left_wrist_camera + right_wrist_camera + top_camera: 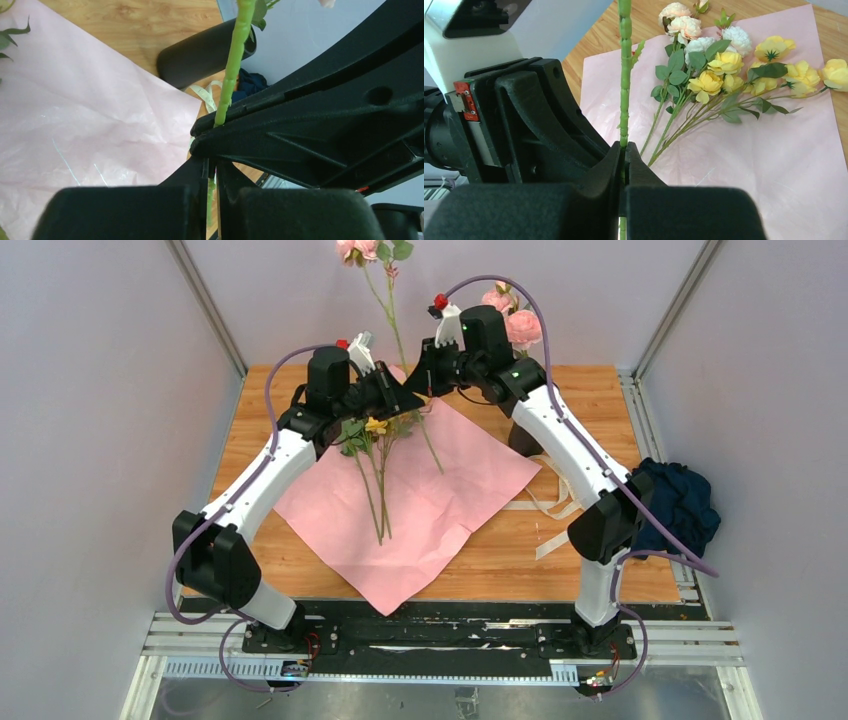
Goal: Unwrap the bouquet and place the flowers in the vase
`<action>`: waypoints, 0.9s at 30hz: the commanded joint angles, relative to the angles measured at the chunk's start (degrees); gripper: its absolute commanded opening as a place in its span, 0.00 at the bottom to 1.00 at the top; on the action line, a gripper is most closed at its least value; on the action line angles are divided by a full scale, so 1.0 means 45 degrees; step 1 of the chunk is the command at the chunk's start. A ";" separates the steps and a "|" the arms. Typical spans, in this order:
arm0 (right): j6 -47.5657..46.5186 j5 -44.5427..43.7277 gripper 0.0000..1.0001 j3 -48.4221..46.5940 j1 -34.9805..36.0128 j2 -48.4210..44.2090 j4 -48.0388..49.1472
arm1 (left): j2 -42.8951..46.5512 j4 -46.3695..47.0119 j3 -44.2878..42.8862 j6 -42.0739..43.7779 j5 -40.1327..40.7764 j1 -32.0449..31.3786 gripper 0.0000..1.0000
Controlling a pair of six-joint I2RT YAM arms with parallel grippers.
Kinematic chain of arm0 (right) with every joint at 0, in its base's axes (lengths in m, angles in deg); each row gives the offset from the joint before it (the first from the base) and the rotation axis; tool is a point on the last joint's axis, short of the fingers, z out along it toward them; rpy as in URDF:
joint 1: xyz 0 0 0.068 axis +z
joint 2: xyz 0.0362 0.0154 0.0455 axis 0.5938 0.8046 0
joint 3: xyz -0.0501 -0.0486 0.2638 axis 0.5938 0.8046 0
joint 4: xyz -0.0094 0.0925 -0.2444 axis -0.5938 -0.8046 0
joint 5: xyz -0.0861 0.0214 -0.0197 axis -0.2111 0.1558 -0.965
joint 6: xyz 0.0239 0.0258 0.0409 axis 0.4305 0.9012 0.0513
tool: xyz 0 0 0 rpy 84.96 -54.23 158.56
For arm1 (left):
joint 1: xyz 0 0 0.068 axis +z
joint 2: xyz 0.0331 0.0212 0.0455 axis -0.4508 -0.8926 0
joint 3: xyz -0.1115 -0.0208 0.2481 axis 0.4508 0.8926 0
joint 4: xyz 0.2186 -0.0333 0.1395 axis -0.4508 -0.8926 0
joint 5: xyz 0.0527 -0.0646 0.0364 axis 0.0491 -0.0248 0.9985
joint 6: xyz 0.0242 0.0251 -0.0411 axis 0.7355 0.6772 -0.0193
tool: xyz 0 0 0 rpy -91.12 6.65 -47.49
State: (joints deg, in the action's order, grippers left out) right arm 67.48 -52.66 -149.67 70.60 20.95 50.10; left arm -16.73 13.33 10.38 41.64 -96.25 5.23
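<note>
Both claws clamped on one upright stem, above the far corner of the paper.

Left gripper [212, 167] and right gripper [624, 155] are each pinched tight on the long green stem [385, 310], which has pink blooms at the top. The other flowers [719, 65], yellow and pale ones, lie loose on the far-left part of the spread pink paper [450, 500]. The black vase [200, 55] is just off the paper's right corner. The cream ribbon [545, 505] lies on the table [600, 400] beside the paper's right edge.
</note>
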 commanded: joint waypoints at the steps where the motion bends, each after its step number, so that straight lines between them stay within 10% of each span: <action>1: 0.0135 0.1513 0.00 0.0040 0.0494 -0.0530 -0.0872 | -0.0053 0.1631 -0.0149 -0.0163 -0.0015 0.0070 0.00; 7: -0.0149 0.1229 0.00 0.0192 0.0470 -0.0932 -0.0891 | 0.0103 -0.0490 -0.0933 0.1759 0.0382 0.0065 0.00; 27: -0.0062 0.1687 0.56 -0.3966 -0.0230 0.1314 -0.1312 | 0.1070 -0.4394 -0.2371 0.5216 0.1100 -0.1272 0.00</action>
State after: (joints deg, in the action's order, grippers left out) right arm 66.82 -46.34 -165.30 70.47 24.27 45.51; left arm -12.95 -3.83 2.31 61.96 -91.99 1.54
